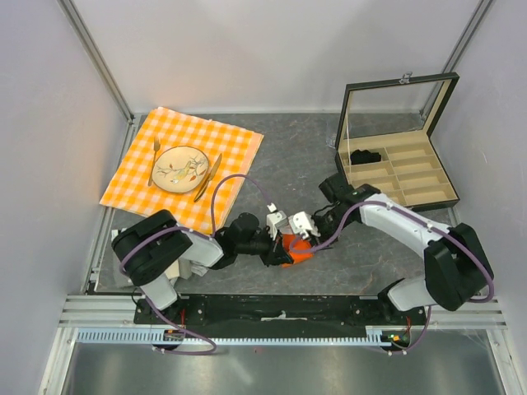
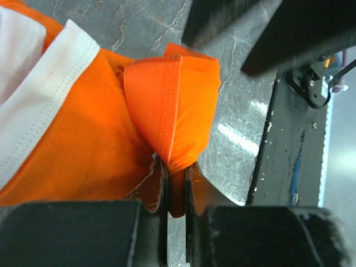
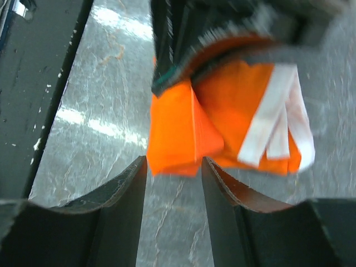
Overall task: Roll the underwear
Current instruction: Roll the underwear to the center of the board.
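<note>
Looking from the top, your small orange-red fabric underwear with white trim [image 1: 298, 251] sits bunched low centre of frame. Left wrist view: your left gripper [image 2: 173, 167] is clamped on a folded corner. Right wrist view: right gripper [image 3: 174, 167] hangs spread, that fold right at its fingertips.

The underwear [image 1: 298, 249] — orange-red, white-trimmed — lies bunched, seemingly folded, on the table [image 1: 296, 156].

Overhead view from behind, wrist views close on underwear [image 2: 83, 150]
</note>
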Action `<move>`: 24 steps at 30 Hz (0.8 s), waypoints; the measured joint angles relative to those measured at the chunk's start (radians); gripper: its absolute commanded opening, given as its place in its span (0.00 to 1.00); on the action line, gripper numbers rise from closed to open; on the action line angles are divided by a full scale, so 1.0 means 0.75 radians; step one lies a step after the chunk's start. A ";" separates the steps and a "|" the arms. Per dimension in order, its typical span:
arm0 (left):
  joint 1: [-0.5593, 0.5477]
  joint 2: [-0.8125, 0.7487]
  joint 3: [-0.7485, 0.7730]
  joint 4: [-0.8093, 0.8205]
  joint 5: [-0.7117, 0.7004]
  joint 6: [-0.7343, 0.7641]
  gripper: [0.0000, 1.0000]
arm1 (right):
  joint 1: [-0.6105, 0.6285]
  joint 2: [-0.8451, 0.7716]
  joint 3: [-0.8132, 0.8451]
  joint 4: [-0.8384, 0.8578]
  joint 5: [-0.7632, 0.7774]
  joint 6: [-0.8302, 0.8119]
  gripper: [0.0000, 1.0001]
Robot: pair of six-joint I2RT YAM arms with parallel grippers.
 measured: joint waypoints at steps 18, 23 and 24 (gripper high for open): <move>0.126 0.174 0.127 -0.013 0.303 -0.214 0.02 | 0.296 0.002 -0.151 0.318 0.281 0.083 0.57; 0.137 0.193 0.152 -0.036 0.329 -0.250 0.04 | 0.296 0.025 -0.171 0.366 0.308 0.101 0.55; 0.137 0.193 0.154 -0.040 0.331 -0.254 0.05 | 0.296 0.037 -0.176 0.377 0.314 0.104 0.53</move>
